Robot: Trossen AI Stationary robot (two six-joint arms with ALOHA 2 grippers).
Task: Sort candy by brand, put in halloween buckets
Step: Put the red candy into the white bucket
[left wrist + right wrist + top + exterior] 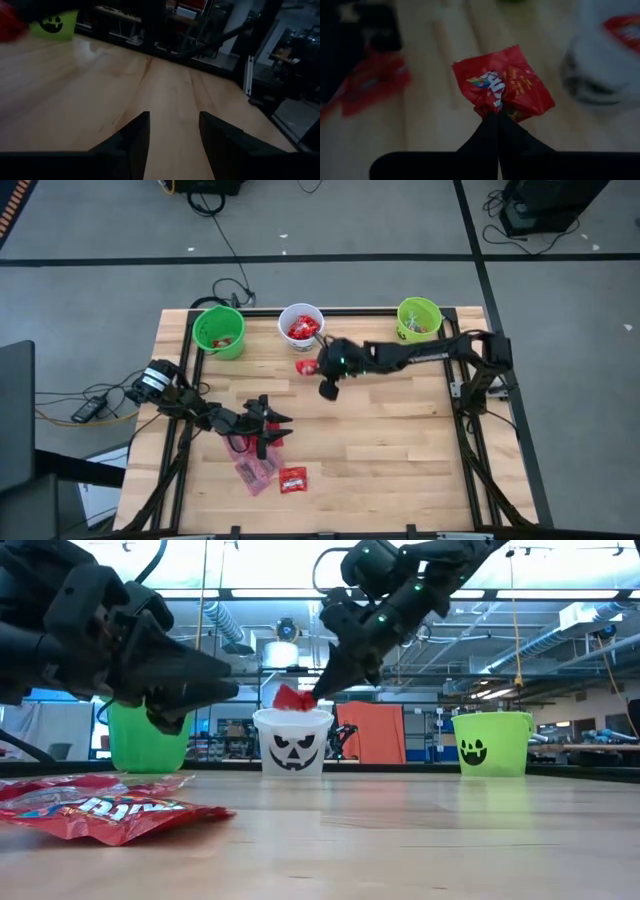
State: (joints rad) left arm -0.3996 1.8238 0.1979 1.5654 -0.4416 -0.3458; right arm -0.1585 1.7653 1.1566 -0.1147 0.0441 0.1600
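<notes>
The right gripper (496, 117) has its two dark fingers pressed together on a corner of a shiny bright red candy packet (504, 82) with white lettering, pinching it. In the high view this red packet (306, 366) hangs just in front of the small round white plastic bucket (301, 325), close to its rim but outside it, with the right gripper (318, 368) beside it. The low view shows the white bucket (292, 741) carrying a dark jack-o'-lantern face, and the packet (293, 699) held above its rim level.

The white bucket already holds red packets. To one side of it along the table's far edge stands a bright green plastic bucket (219, 332) with a few small pieces inside; to the other side stands a second bright green bucket (419, 319), which in the low view shows a dark face mark (473, 751).

The left gripper (276, 429) hovers well away from the white bucket, nearer the table's front, directly over a small heap of larger flat translucent pinkish-red packets (252, 468). Its fingers (131, 142) are spread apart with bare light wooden table (390, 440) between them, holding nothing. One more shiny red packet (293, 479) lies flat just beside that heap, to its right in the high view.
</notes>
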